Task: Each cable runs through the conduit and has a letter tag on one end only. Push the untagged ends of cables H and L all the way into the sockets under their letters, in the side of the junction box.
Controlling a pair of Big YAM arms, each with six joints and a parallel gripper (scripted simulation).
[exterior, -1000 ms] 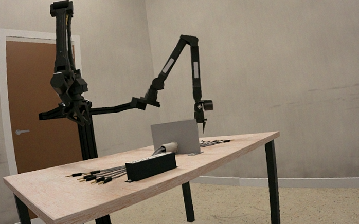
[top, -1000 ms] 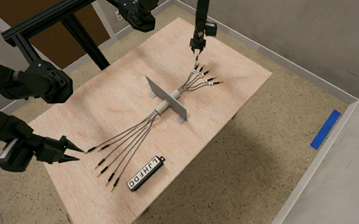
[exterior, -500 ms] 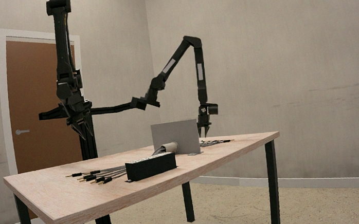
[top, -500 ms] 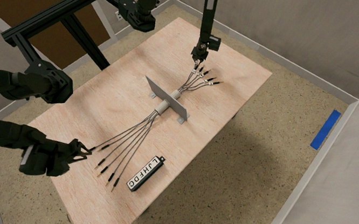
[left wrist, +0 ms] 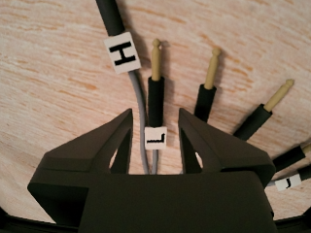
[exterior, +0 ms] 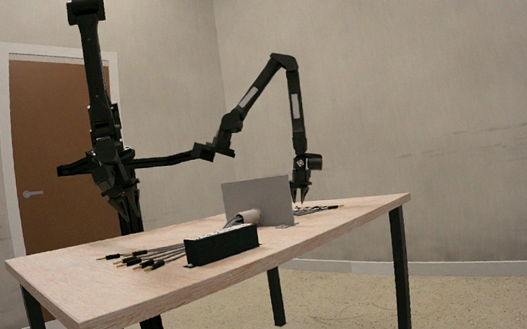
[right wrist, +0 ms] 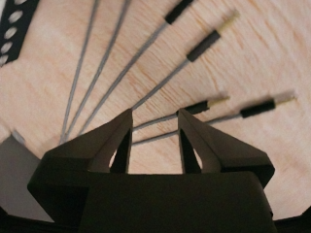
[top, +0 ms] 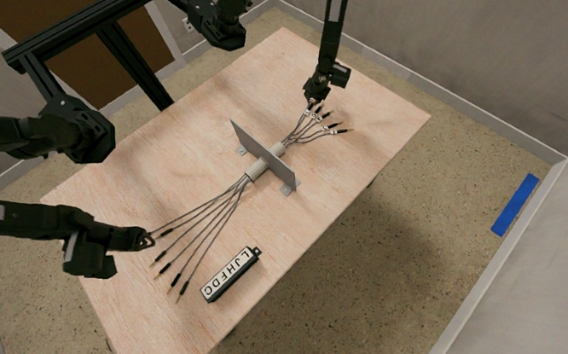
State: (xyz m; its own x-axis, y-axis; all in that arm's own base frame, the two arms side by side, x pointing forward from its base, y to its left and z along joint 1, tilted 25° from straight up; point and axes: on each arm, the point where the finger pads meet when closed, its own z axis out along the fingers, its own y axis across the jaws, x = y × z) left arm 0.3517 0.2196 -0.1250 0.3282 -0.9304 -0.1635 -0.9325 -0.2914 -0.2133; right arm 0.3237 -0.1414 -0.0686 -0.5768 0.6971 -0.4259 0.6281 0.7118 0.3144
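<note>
Several grey cables run through a white conduit [top: 263, 159] in a grey upright panel [top: 266, 155]. Their tagged ends [top: 330, 122] fan out on the far side. My left gripper [top: 310, 100] hovers just above them, partly open and empty; in the left wrist view [left wrist: 155, 123] its fingers straddle the L tag [left wrist: 155, 136], with the H tag [left wrist: 122, 53] just ahead. The untagged plugs [top: 167, 268] fan out on the near side. My right gripper [top: 148, 237] hangs well above them [exterior: 128, 211], partly open and empty. The black junction box [top: 231, 273], lettered L J H F D C, lies near the plugs.
The box's sockets show at the top left of the right wrist view [right wrist: 16, 7]. A black frame [top: 85, 24] carrying the arms stands behind the table. The table's edge runs close behind the right gripper.
</note>
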